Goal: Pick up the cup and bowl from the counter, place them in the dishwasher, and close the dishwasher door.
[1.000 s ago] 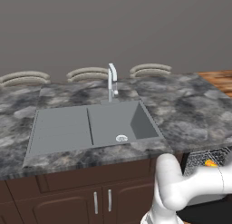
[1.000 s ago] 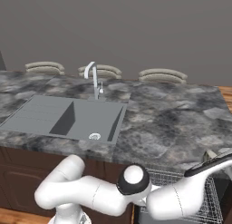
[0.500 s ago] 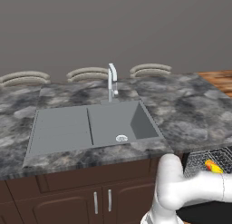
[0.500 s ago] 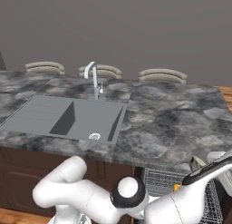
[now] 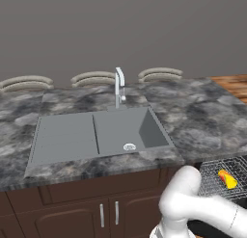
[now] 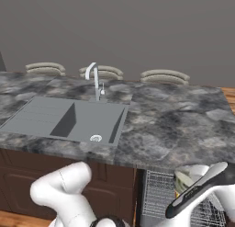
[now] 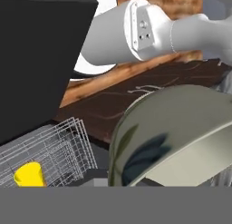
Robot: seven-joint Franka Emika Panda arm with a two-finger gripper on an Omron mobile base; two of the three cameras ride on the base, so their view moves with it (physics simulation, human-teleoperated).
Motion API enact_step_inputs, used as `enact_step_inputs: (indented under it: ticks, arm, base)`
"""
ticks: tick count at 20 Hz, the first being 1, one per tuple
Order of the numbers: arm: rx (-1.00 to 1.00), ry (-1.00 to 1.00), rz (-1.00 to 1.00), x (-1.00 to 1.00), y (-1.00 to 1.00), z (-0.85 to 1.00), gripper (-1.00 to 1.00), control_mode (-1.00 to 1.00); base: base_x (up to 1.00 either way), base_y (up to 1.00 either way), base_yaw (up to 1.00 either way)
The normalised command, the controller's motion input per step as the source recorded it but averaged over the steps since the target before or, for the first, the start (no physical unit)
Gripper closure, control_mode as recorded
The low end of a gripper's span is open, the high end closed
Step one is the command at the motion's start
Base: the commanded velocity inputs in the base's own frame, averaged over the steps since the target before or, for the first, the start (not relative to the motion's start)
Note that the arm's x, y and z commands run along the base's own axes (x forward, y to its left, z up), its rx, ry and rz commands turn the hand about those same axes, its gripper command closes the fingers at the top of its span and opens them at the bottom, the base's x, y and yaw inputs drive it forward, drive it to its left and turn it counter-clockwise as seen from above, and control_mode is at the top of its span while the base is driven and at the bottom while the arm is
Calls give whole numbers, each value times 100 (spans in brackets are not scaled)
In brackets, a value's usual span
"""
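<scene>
A pale olive-grey bowl [image 6: 185, 177] hangs over the wire rack [image 6: 157, 194] of the open dishwasher, below the counter [image 6: 183, 116] edge. My gripper [image 6: 189, 187] is shut on the bowl's rim. The bowl [image 7: 181, 128] looms tilted and close in the hand view and hides my fingertips. A yellow cup [image 5: 226, 179] lies in the rack [image 5: 211, 185]; from the hand it shows as the cup [image 7: 29, 174] in the rack's [image 7: 54, 148] lower left corner. The dishwasher door [image 7: 36, 60] is a flat black panel at the upper left.
An inset grey sink [image 5: 67, 136] with a tall faucet [image 5: 119, 87] sits in the counter [image 5: 202, 119]. Brown cabinet doors [image 5: 72, 208] with silver handles stand left of the dishwasher. My own white arm link [image 7: 149, 30] crosses above the bowl. Wooden floor [image 7: 113, 78] lies beyond.
The arm has sunk lower beside the cabinets, and the hand has carried the bowl down and slightly left over the rack. The cup has not moved.
</scene>
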Motion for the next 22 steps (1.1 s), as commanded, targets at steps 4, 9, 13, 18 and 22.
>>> enact_step_inputs:
  ticks: [4, 9, 13, 18, 22]
  arm:
    - [-13, -6, -18, -32, 66, -41, 100, -100]
    - [-5, -7, -26, -30, 34, -44, 100, -100]
    - [-1, -5, -29, -6, 13, -35, 100, -100]
    - [-2, -1, -10, 18, 0, -9, 100, -100]
    - [0, 0, 0, 36, -18, -15, 100, -100]
  base:
    - [0, 0, 0]
    - [0, 0, 0]
    - [0, 0, 0]
    - [0, 0, 0]
    - [0, 0, 0]
